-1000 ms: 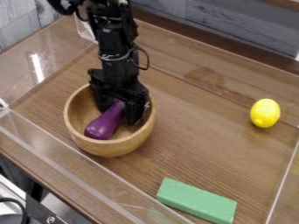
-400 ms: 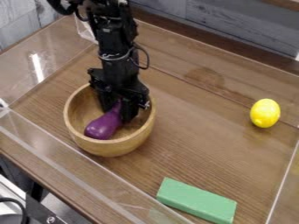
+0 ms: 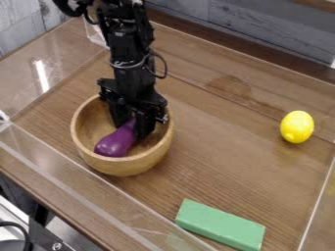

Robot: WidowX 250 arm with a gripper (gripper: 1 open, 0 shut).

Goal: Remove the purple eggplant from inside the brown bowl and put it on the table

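Camera: purple eggplant point(image 3: 117, 144) slants, its tip toward the gripper point(image 3: 132, 119).

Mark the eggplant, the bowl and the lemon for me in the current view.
Eggplant point(image 3: 116, 144): camera view, glossy purple body.
Bowl point(image 3: 124, 167): camera view, near outer wall.
Lemon point(image 3: 297, 126): camera view, middle.

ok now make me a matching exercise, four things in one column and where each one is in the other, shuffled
1. purple eggplant
2. yellow lemon
3. green rectangular block
4. round light-brown wooden bowl

A. on the tabletop, nearest the bottom edge of the picture
B. on the tabletop, around the eggplant
C. inside the bowl
D. on the tabletop, nearest the right edge of the picture

Pairs: 1-C, 2-D, 3-A, 4-B
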